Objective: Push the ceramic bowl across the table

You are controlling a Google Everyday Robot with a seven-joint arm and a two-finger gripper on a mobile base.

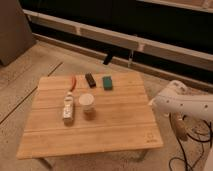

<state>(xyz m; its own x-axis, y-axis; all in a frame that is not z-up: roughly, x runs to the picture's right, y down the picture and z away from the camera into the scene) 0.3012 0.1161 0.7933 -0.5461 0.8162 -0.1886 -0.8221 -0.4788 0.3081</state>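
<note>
While a white robot arm [187, 105] hangs just off the right edge of the counter [115, 130], its end effector [178, 126] sits low beneath the arm, beside that edge and clear of the planks; whether it is open or closed cannot be told. On the light wood top a small white cup [87, 103] stands upright. Just left of the cup lies a pale bottle [68, 109]. Behind the cup, near the far edge, are a red tool [73, 82], a small black block [90, 79] and a green block [107, 82]. The ceramic bowl cannot be made out in this camera view.
</note>
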